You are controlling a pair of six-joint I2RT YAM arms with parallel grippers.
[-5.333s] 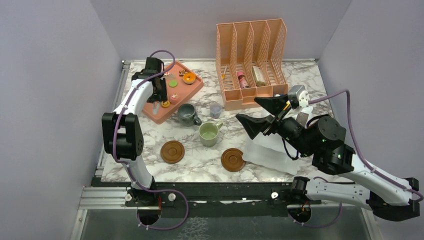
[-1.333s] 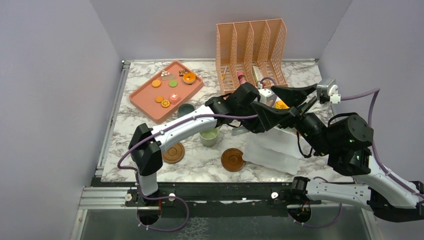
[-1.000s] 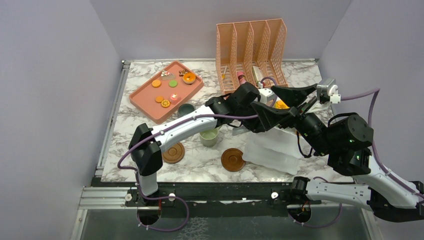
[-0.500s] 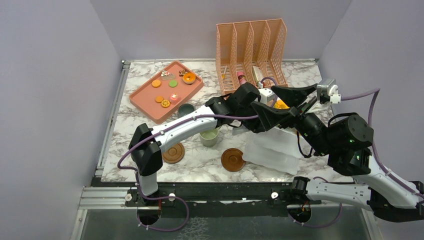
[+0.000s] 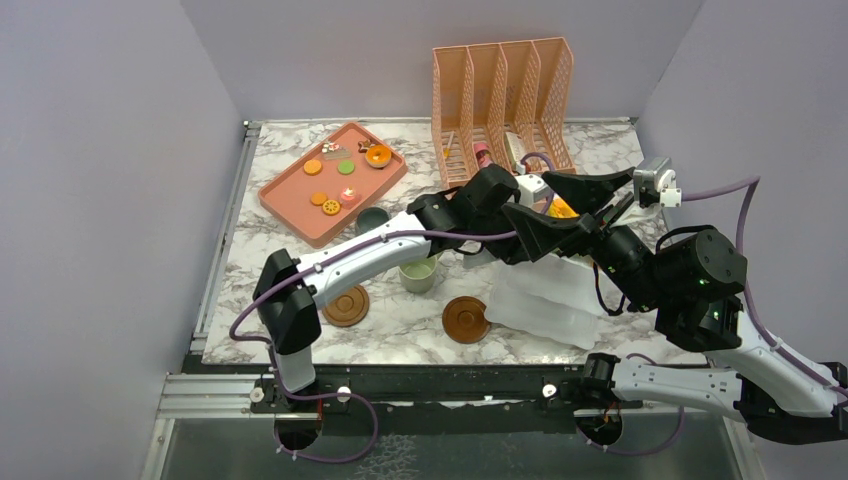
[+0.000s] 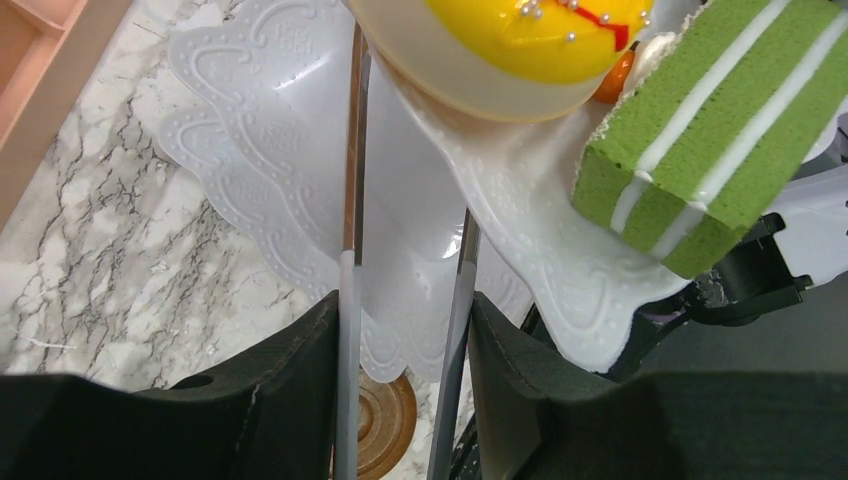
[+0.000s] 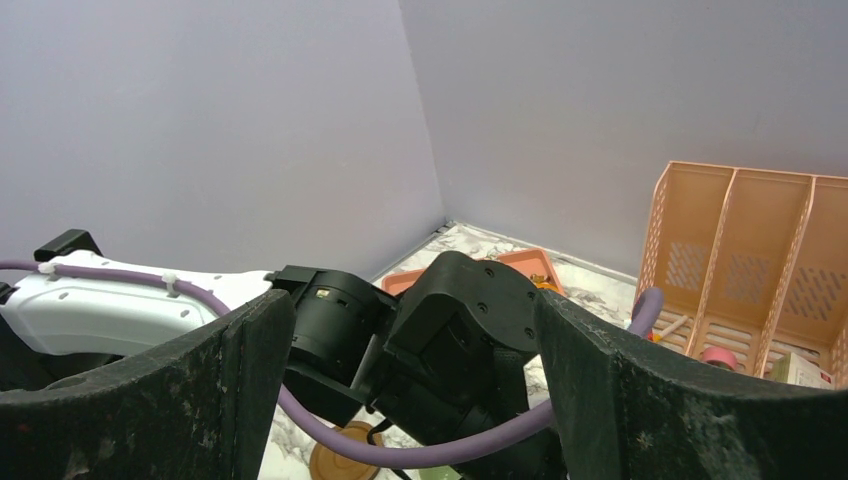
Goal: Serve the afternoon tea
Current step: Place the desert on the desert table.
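My left gripper [image 5: 535, 207] reaches across to the white tiered stand [image 5: 545, 295]. In the left wrist view it [image 6: 400, 330] is closing around the stand's two thin upright rods [image 6: 346, 230]. A yellow domed cake [image 6: 500, 40] and a green layered cake slice [image 6: 720, 130] sit on the stand's upper scalloped plate [image 6: 520, 210]. My right gripper [image 5: 527, 195] hangs wide open and empty above the left wrist [image 7: 460, 330]. The grey-blue mug [image 5: 373, 218] is partly hidden by the left arm. The pale green mug [image 5: 418, 272] stands near two brown coasters [image 5: 346, 304] [image 5: 466, 318].
A pink tray [image 5: 290, 200] at the back left holds cookies and an orange donut [image 5: 378, 154]. An orange file rack [image 5: 505, 110] at the back holds a pink bottle [image 5: 483, 152]. The left arm spans the middle of the table. Lilac walls close three sides.
Since about five seconds ago my left arm has swung from the tray to the stand and my right gripper has risen. In the last second only the left arm has shifted slightly.
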